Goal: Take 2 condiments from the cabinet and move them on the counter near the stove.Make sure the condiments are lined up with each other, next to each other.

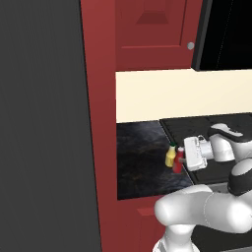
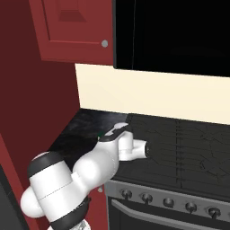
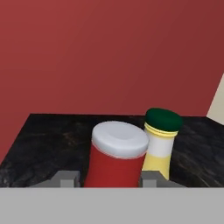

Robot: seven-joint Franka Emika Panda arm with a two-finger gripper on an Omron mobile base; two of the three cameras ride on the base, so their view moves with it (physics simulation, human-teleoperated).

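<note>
The slim red bottle (image 3: 116,164) with its white cap stands between my gripper's (image 3: 107,179) two fingertips, which are open around it. The yellow bottle (image 3: 159,146) with the dark green cap stands right beside it, touching or nearly touching. In the left base view both bottles, yellow (image 1: 170,156) and red (image 1: 178,160), sit on the black counter (image 1: 140,157) close to the stove's (image 1: 211,123) left edge, with my gripper (image 1: 183,158) reaching in from the right. The cabinet (image 1: 152,34) hangs above with its door closed.
A tall dark red side panel (image 1: 101,123) bounds the counter on the left, and a cream wall (image 1: 187,93) runs behind it. The stove (image 2: 179,139) has a row of knobs (image 2: 146,196) on its front. A black hood or microwave (image 2: 170,31) hangs over it.
</note>
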